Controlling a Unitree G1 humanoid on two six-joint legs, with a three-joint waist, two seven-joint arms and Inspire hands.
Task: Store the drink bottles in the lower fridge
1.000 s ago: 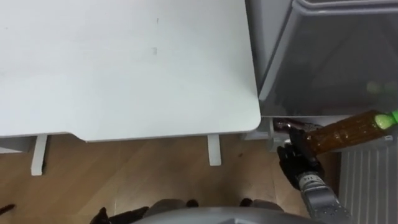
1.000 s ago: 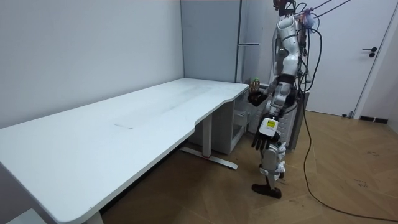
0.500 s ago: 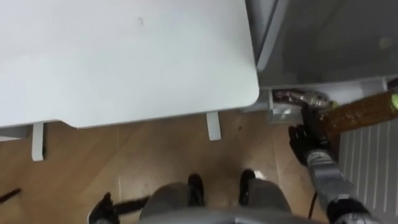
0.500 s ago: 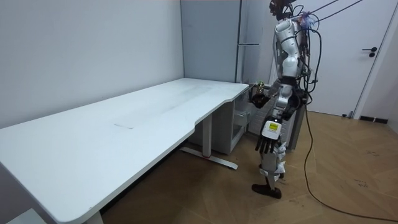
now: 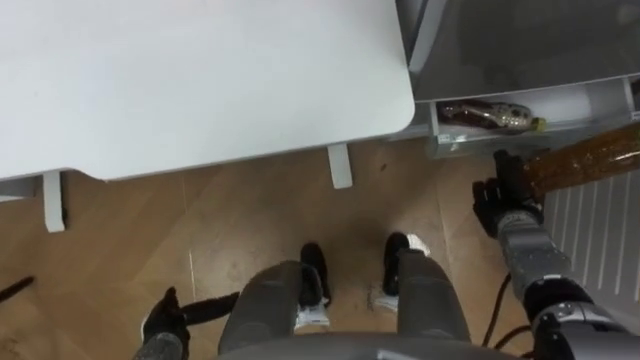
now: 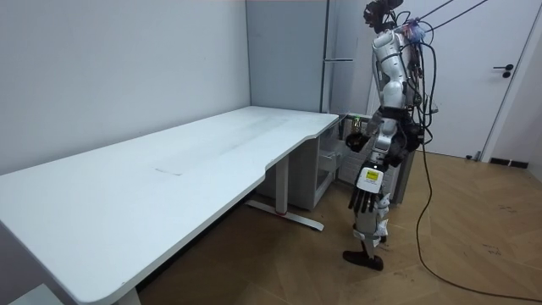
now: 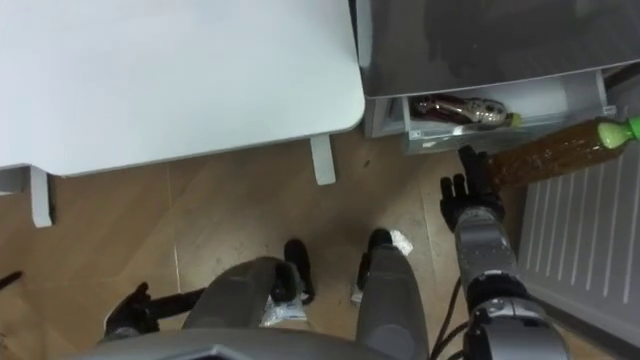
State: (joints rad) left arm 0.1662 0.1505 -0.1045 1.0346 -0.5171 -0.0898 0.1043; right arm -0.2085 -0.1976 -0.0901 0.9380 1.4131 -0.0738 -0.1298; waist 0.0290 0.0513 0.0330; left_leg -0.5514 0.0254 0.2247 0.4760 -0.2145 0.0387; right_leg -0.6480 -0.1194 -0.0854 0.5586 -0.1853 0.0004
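Note:
My right hand (image 5: 503, 197) is shut on the bottom end of a brown drink bottle (image 5: 590, 162) with a green cap (image 7: 620, 128). It holds the bottle tilted, just in front of the open lower fridge compartment (image 5: 590, 103). A second drink bottle (image 5: 487, 113) lies on its side inside that compartment, a little beyond and left of my hand. My left hand (image 5: 165, 322) hangs open low at my left side, with straight fingers in the room view (image 6: 362, 196).
The white table (image 5: 200, 80) fills the upper left, its leg (image 5: 340, 166) standing near the fridge corner. A white ribbed panel (image 5: 592, 245) lies to the right of my arm. I stand on wood floor between table end and grey fridge (image 6: 288, 51).
The camera has tipped downward, so my legs and feet now show. In the room view my right hand has come a little lower with the bottle. The left hand stays hanging.

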